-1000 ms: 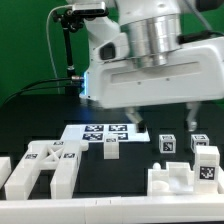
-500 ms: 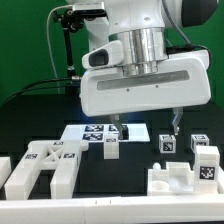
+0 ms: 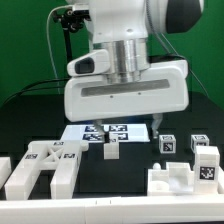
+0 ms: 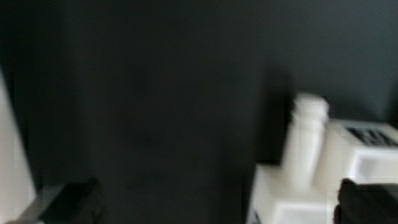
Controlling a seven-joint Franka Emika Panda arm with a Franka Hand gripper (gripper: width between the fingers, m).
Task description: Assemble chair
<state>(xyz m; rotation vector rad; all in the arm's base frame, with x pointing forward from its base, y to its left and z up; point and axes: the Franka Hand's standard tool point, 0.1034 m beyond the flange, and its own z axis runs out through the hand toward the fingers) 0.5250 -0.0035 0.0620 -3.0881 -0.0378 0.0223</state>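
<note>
A black table (image 3: pixel 30 115) fills the scene, with a green wall (image 3: pixel 212 60) behind it and a black stand (image 3: pixel 66 45) rising at the back.

The chair lies in loose white pieces along the near edge of the table, none of them joined. The large slotted part (image 3: pixel 40 166) lies flat at the exterior view's left, tags facing up. The small block (image 3: pixel 111 149) stands at the near edge of the marker board (image 3: pixel 100 131); whether it rests on the board or just before it I cannot tell. The two tagged cubes (image 3: pixel 168 144) and the tall tagged block (image 3: pixel 205 160) stand near each other at the exterior view's right, apart. The notched part (image 3: pixel 170 181) sits just in front of them, its upward-facing notch holding nothing.

The arm's broad white wrist housing (image 3: pixel 125 92) hangs over the middle of the table above the near side of the marker board; two dark fingers show beneath it. In the blurred wrist view the gripper (image 4: pixel 217 205) has its jaws spread wide, one fingertip at each lower corner, mostly bare black table between them. A white upright piece (image 4: pixel 311 150) shows near one fingertip, not gripped; which chair part it is I cannot tell.
</note>
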